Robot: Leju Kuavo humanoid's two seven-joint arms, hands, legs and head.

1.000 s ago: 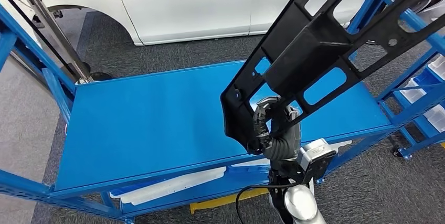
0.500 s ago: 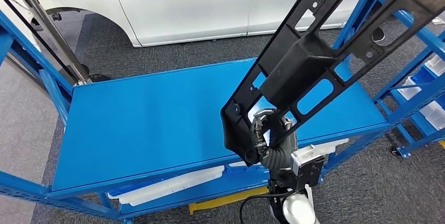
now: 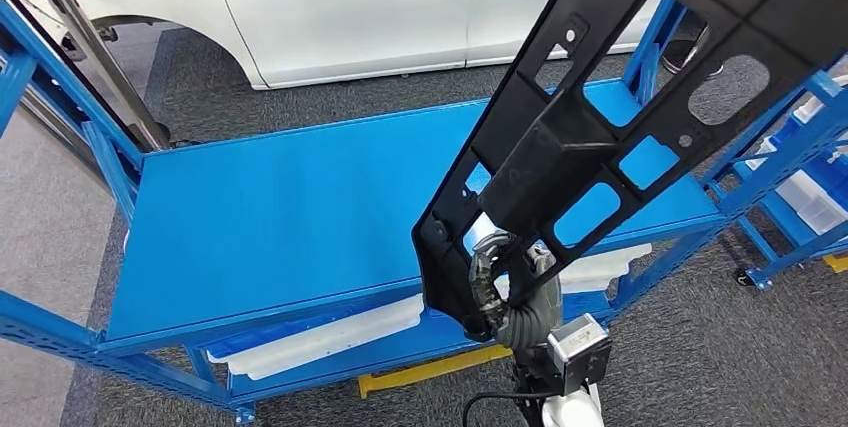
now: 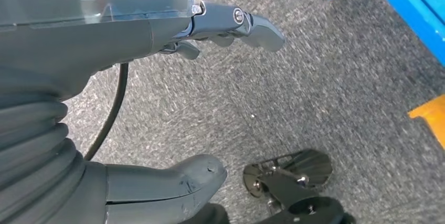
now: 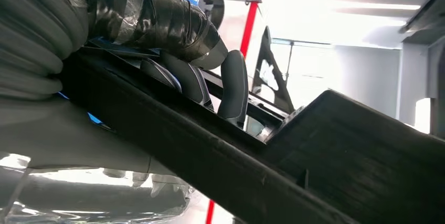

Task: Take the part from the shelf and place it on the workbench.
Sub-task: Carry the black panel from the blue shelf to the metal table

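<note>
Black moulded plastic makes up the long part (image 3: 610,117), a flat frame pierced with cut-outs and carrying a raised block at its middle. It is held in the air, slanting from its lower end near the front edge of the blue metal desk (image 3: 280,217) to its upper end, which runs out of the head view at the top right. The right robot hand (image 3: 505,282) grips that lower end, and the right wrist view shows dark fingers (image 5: 233,85) curled over the part's edge with the thumb on the other side. The left robot hand (image 4: 157,103) hangs over grey carpet, fingers apart, holding nothing.

The step in hand looks like the carry to the desk. Since the grip is at one end, the long free end will lever against the fingers, so the lowering should be slow and the wrist turned until the frame lies parallel to the blue top. The blue racking (image 3: 790,147) stands close by the raised end and could catch it during the swing. The hand should let go only once the frame rests flat.
</note>
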